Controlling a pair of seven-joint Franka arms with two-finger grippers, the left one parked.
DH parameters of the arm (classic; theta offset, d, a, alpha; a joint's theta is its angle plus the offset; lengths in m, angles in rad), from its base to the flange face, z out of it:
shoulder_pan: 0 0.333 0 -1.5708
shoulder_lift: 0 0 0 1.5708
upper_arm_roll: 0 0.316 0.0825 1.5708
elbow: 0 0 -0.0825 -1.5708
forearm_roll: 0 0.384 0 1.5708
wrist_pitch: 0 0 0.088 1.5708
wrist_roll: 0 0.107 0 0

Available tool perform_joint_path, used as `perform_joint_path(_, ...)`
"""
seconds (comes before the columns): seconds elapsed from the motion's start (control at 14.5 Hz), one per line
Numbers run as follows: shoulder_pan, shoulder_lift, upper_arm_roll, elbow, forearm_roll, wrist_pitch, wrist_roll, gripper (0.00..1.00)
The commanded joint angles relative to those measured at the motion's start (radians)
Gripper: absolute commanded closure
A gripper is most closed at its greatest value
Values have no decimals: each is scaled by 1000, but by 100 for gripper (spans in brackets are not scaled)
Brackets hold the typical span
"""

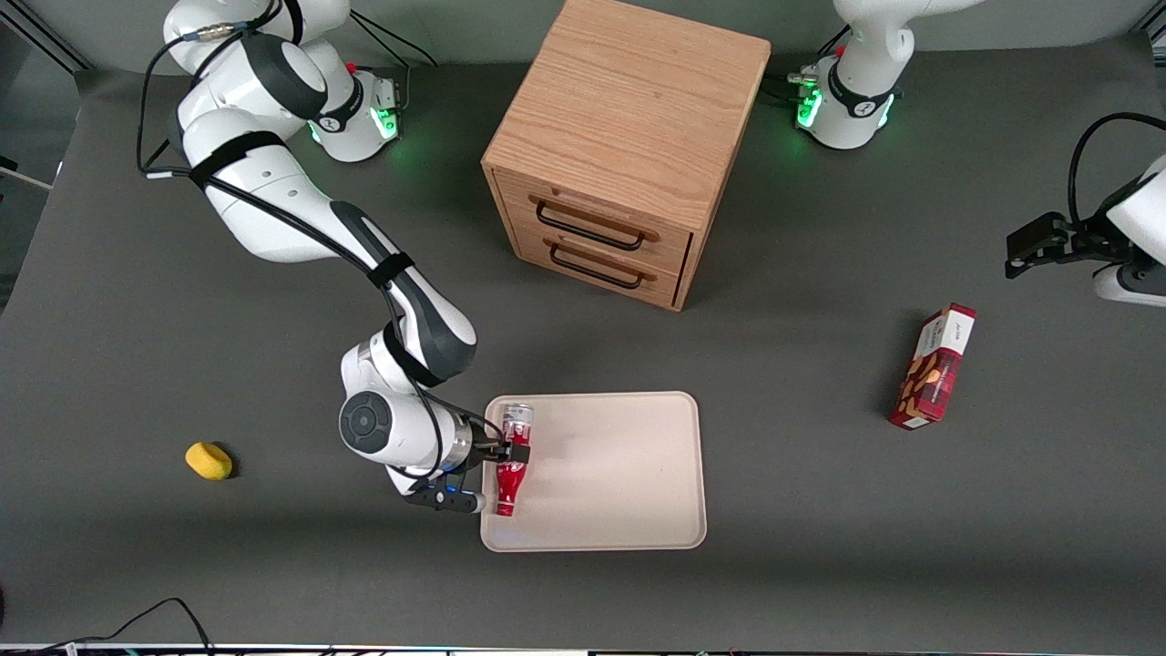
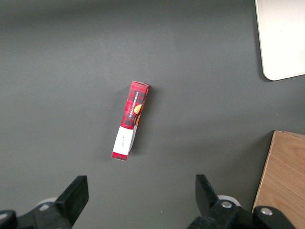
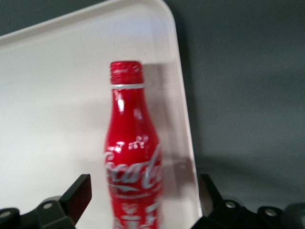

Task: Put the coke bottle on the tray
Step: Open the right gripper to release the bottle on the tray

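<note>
The red coke bottle (image 1: pixel 509 483) lies on its side on the cream-beige tray (image 1: pixel 619 474), along the tray's edge toward the working arm's end of the table. Its silver base points away from the front camera and its cap points toward it. My right gripper (image 1: pixel 515 449) straddles the bottle's body. In the right wrist view the bottle (image 3: pixel 133 157) lies on the tray (image 3: pixel 57 95) between the black fingers (image 3: pixel 78 193). The jaws stand wide apart, clear of the bottle on both sides, so the gripper (image 3: pixel 143 193) is open.
A wooden two-drawer cabinet (image 1: pixel 629 146) stands farther from the front camera than the tray. A red snack box (image 1: pixel 934 369) lies toward the parked arm's end of the table and shows in the left wrist view (image 2: pixel 131 119). A yellow lump (image 1: pixel 209 460) lies toward the working arm's end.
</note>
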Motion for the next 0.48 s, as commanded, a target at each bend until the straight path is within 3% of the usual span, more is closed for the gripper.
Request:
perform_joint_path(0.0, -3, -101, -3, -44, -44, -47, 19, 0)
perform_joint_path(0.41, -68, -433, -1, -75, -44, -438, 9, 0)
